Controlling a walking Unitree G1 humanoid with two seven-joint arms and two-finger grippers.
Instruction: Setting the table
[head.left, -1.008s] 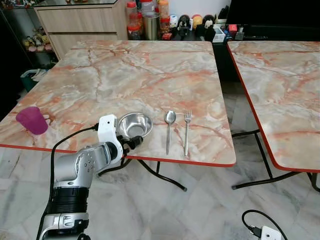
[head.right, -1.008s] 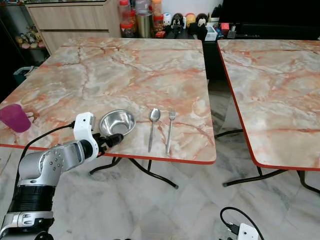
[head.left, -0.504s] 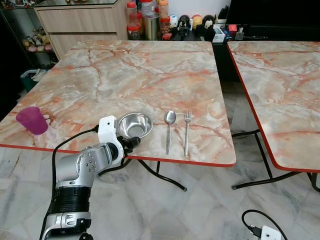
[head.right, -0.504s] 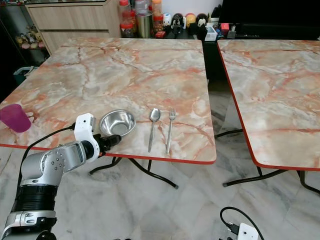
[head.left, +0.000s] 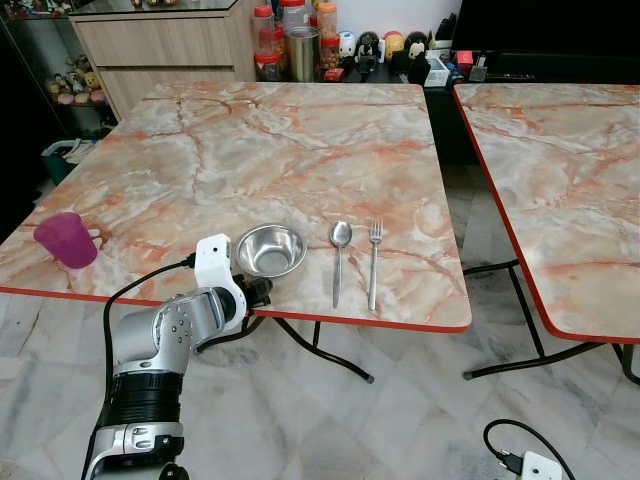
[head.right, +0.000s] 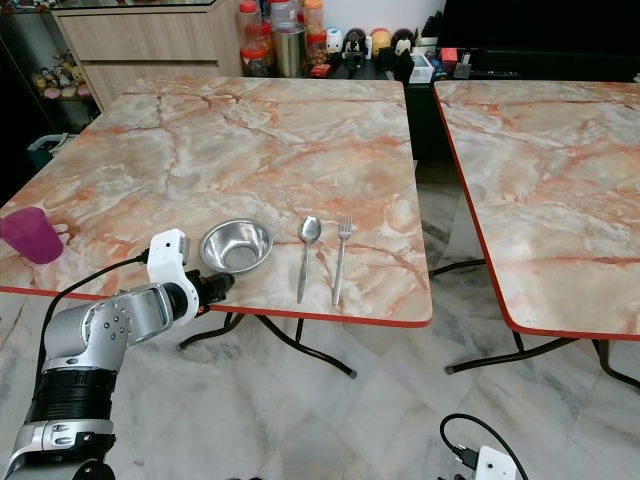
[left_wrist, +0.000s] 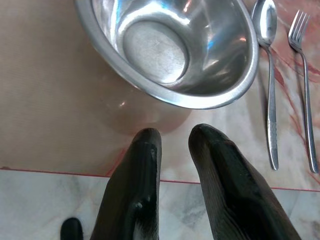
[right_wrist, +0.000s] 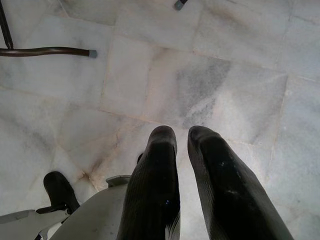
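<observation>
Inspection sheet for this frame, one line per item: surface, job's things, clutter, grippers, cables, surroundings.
Surface: marble-pattern table, red-edged; second table to its right.
Job's things: steel bowl, spoon and fork side by side near the front edge; purple cup at the far left.
Clutter: nothing seen on the table.
Grippers: left gripper at the table edge, short of the bowl, empty; right gripper hangs over the floor.
Cables: black cable on the left arm; another on the right arm.
Surroundings: cabinet, jars.
</observation>
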